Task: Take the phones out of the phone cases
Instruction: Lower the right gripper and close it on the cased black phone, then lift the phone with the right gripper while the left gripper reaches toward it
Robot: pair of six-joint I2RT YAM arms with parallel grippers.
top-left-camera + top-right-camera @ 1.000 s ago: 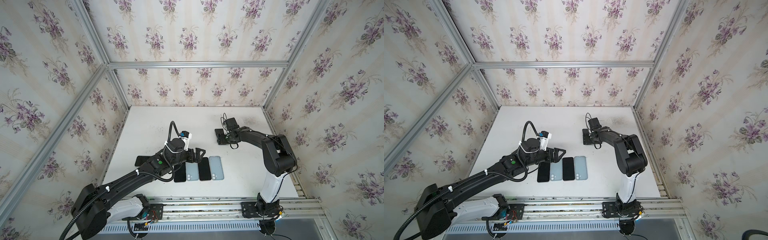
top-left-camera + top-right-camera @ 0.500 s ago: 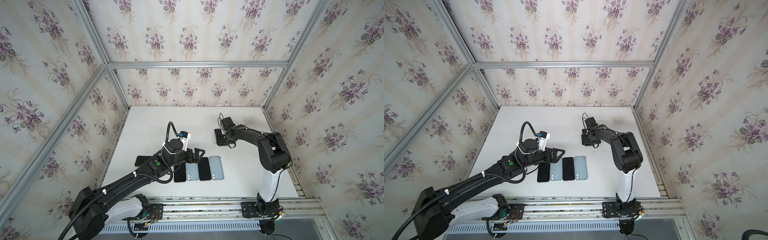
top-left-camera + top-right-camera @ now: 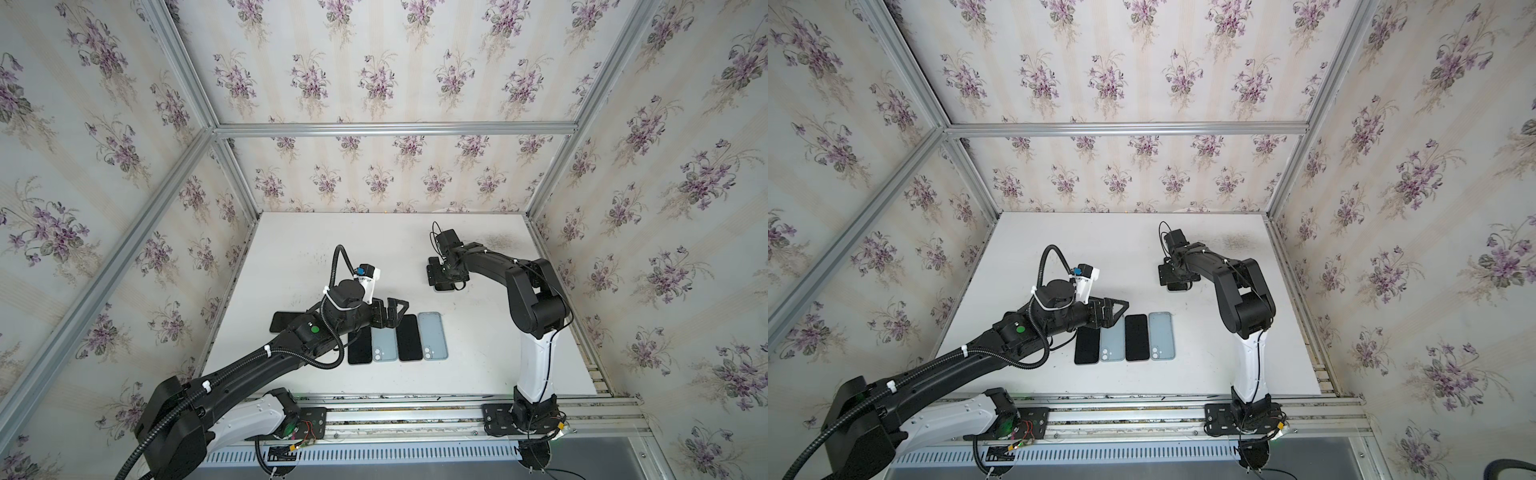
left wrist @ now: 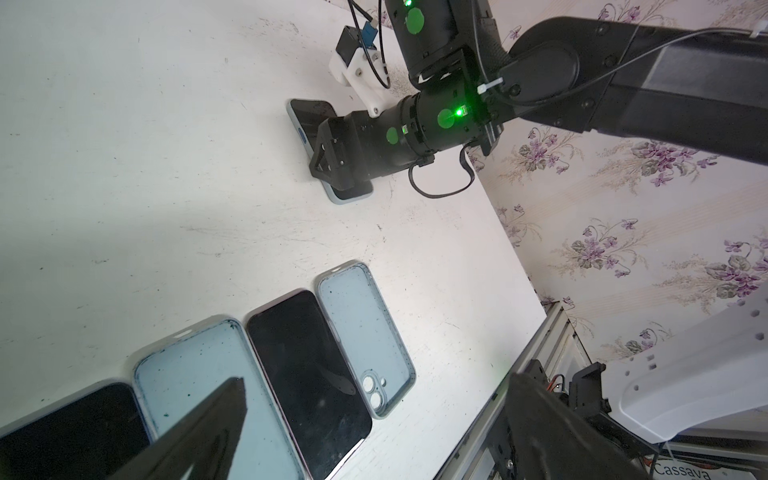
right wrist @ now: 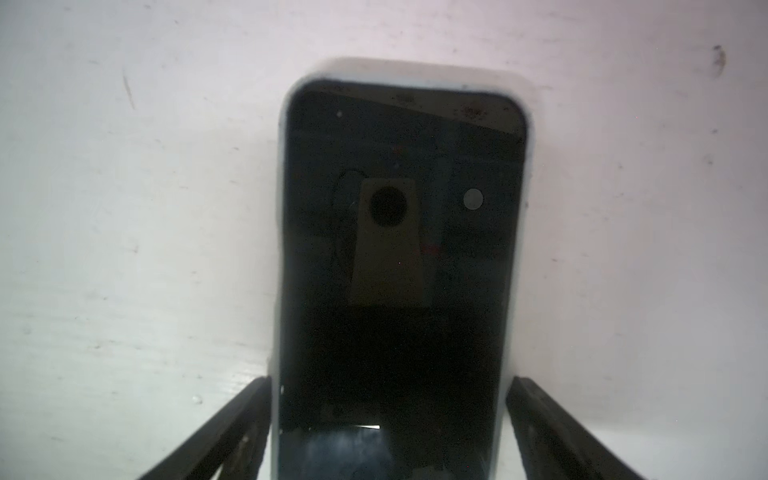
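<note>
Right wrist view: your spread right jaws are straddling the black glass phone (image 5: 399, 257) in its pale-blue case (image 5: 399, 71); be gripping squarely.

White table (image 3: 299, 249), faintly scuffed; cream-striped wallpaper (image 3: 374, 75) with purple flowers; black phones (image 3: 408, 337), pale blue cases (image 3: 433, 334); black arms (image 3: 249, 365).

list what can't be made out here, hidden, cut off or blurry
cased phone: top views, mostly under the right gripper; right wrist view blurred, one end cut off by the picture's edge, whether the gripper touches it unclear
dark phone at table's left: top views, left arm covers one end; case or none unclear
</note>
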